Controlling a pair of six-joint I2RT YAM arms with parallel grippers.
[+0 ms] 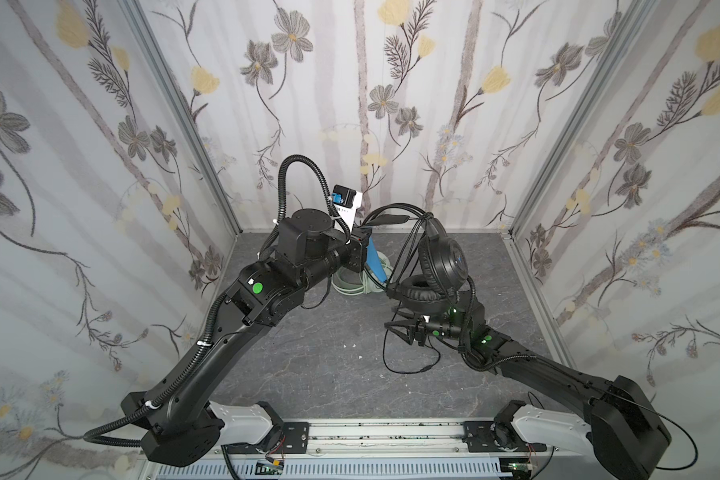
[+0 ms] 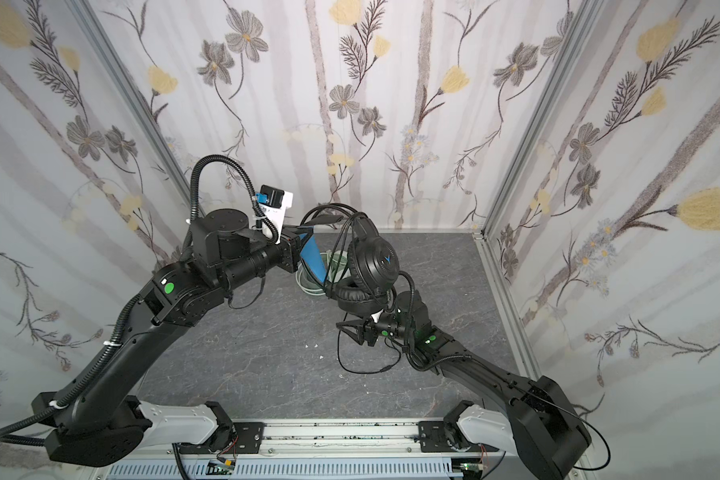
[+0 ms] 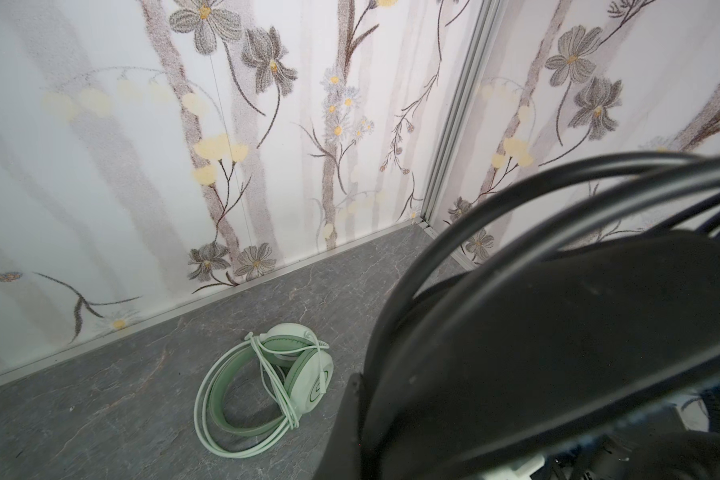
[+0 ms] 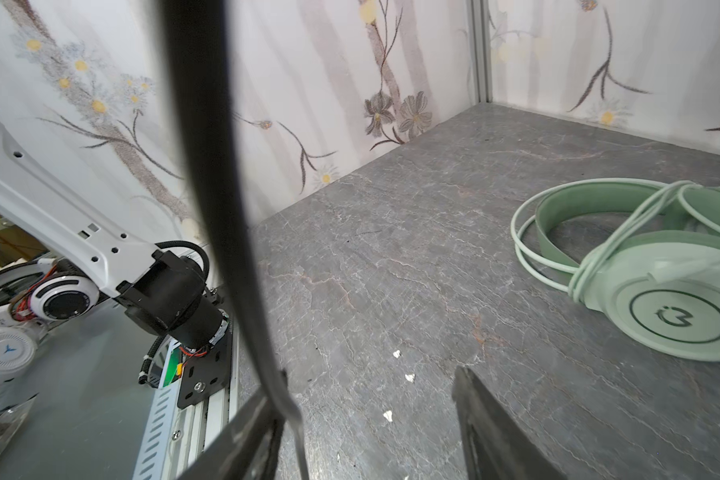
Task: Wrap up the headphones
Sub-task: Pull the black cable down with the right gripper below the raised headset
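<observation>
Black headphones [image 1: 442,262] hung up, blue-lined headband [image 1: 377,262] clamped in the closed left jaws, glossy shells and padded cushions dangling just beside. Right jaws beneath those cups, apart, thin rubbery black cable [image 4: 213,174] right by one finger. Best now, probably: pinch gently, keep slack, lay even loops round the band. Mint-green headphones [image 3: 267,374], already cable-bound, flat on the veined grey surface [image 1: 308,374] below the left jaws.

The table [image 4: 391,249] under me looks like matt grey veined stone. The mint headphones [image 4: 661,291] are smooth satin plastic. The black headphones [image 1: 443,259] have shiny hard-plastic cups and a soft, wrinkled leathery cushion [image 1: 422,296].
</observation>
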